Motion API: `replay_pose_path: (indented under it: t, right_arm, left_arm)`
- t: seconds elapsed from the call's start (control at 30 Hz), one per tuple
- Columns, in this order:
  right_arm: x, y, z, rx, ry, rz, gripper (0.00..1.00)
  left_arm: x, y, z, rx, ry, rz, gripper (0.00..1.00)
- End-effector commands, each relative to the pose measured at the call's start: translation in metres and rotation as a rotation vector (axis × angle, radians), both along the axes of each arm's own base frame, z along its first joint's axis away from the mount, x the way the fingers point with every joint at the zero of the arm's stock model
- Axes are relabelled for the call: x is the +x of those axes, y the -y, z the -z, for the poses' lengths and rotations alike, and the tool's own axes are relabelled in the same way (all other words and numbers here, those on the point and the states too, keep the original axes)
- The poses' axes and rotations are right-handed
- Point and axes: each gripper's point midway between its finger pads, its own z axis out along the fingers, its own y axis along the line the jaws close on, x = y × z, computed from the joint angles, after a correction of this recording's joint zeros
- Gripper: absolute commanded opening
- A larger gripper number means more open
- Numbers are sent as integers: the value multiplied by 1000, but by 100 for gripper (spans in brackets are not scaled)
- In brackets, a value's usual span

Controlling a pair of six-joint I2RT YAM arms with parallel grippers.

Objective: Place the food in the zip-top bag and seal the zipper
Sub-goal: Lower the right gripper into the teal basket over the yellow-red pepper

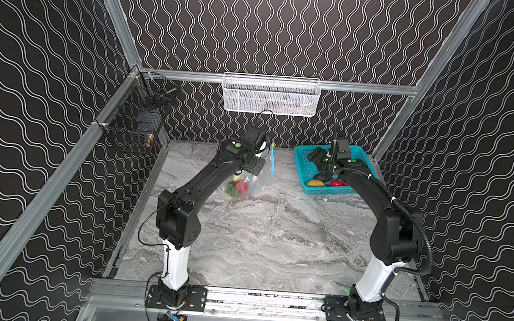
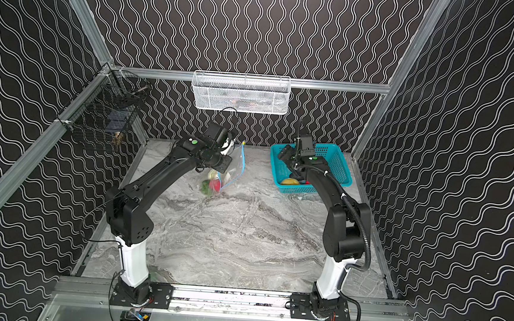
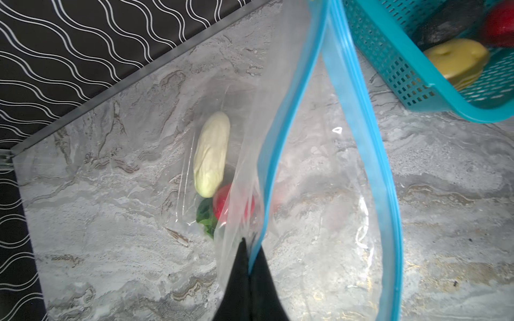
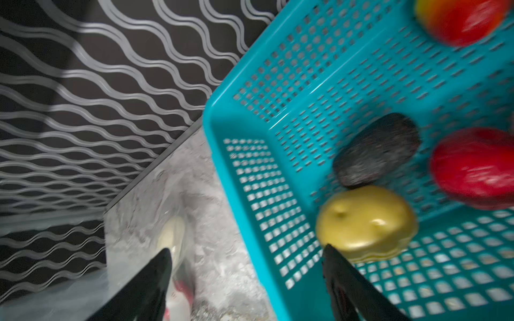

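In both top views the left gripper (image 1: 262, 150) holds the clear, flexible plastic zip-top bag (image 1: 261, 175) up by its mouth at the back of the grey marbled tabletop (image 1: 275, 230). The bag's bottom rests on that surface. The right gripper (image 1: 323, 172) hangs over the teal perforated plastic basket (image 1: 331, 191), which sits well apart from the bag.

In the left wrist view, the left gripper's black fingers (image 3: 236, 278) are pinched tight on one lip of the bag. The two sides of the light-blue zipper strip (image 3: 361, 116) bow apart, so the mouth is open and unsealed. Inside lie a white oblong vegetable (image 3: 212, 154), a red round fruit (image 3: 230, 203) and a green leafy piece (image 3: 207, 216).

The right wrist view is blurred. It shows the right gripper's fingers (image 4: 150, 283) spread wide with nothing between them, at the basket's corner. In the basket are a yellow potato-like piece (image 4: 367, 222), a dark rough lump (image 4: 378, 150), a second red round fruit (image 4: 475, 166) and an orange-red fruit (image 4: 461, 19).

I judge the packing under half done. At least four pieces are left to move, and then the zipper has to be closed.
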Motion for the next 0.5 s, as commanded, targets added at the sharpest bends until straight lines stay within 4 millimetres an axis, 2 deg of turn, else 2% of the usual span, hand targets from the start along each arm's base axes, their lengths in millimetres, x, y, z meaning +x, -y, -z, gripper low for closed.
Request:
replay_pose_path:
  t: [0.0, 0.03, 0.07, 0.33, 0.47]
  right_arm:
    - [1, 21, 7, -61, -43, 30, 89]
    - [6, 26, 13, -77, -58, 38, 97]
    - [10, 31, 14, -88, -63, 46, 99]
    - [34, 60, 16, -141, -102, 78, 99]
    - [43, 74, 26, -163, -141, 82, 99]
  left_arm:
    - [0, 3, 3, -15, -15, 0, 0]
    - [1, 3, 4, -15, -17, -2, 0]
    - [1, 4, 4, -17, -18, -1, 0]
    - [2, 5, 7, -13, -29, -1, 0]
    - [5, 5, 2, -15, -13, -6, 0]
